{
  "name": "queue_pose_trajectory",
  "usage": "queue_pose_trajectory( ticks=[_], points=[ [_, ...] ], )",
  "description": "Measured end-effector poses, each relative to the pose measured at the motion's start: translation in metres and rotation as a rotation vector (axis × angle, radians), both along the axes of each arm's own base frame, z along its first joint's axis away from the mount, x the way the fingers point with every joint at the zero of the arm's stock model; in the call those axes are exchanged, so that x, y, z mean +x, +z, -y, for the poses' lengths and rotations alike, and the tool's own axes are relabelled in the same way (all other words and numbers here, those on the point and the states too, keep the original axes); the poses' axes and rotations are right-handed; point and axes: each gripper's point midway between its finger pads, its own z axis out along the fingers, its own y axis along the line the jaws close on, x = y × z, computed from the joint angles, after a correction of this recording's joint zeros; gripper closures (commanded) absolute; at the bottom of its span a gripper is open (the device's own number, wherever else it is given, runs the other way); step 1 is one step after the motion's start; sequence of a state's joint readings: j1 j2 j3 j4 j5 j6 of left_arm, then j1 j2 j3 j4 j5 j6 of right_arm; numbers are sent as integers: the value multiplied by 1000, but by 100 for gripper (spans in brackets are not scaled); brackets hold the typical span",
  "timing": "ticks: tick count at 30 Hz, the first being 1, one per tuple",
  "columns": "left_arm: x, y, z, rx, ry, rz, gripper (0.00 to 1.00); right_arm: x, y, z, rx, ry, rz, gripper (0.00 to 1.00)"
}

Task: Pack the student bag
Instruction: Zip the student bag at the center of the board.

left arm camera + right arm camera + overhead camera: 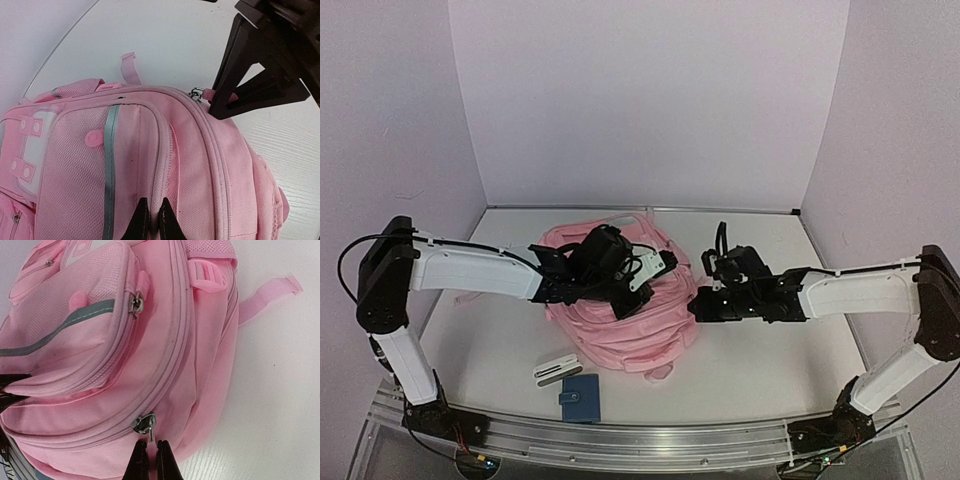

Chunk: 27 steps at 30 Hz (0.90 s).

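Two grippers clamped on pink student bag (620, 335), mid-table (770, 360).
Lying front pockets up betw. both arms, approx. centre of tabletop. L gripper (152, 220): pinched on a fold of bag fabric beside a zip seam, close to the grey stripe. R gripper (150, 460): closed tight on metal zip pull (145, 424) of the long outer zip, at bag's right edge. Toward near edge, apart from bag: small blue case (582, 397) w/ flat white item (558, 370) just beside it.
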State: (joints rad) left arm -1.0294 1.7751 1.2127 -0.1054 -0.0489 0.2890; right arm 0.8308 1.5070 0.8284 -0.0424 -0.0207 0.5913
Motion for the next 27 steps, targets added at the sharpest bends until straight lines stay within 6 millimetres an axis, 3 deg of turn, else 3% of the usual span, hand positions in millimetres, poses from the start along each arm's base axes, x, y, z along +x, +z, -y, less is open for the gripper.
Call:
queue_pose_trajectory(
  ticks=[7,18,19,24,27],
  points=[
    [-14,8,-14,-15,-27,-6,100,7,7,0,-13,37,11,100],
    [-16,8,-30,6,-13,24,99,54,1,-16,-146,147,76,100],
    [-14,8,-31,7,-6,27,94,58,0,-17,-162,157,88,100],
    [-2,8,-42,-17,92,-42,35,68,4,-18,-207,179,136,100],
    [12,10,-59,-69,226,-133,20,75,5,-12,-220,156,146,100]
  ],
)
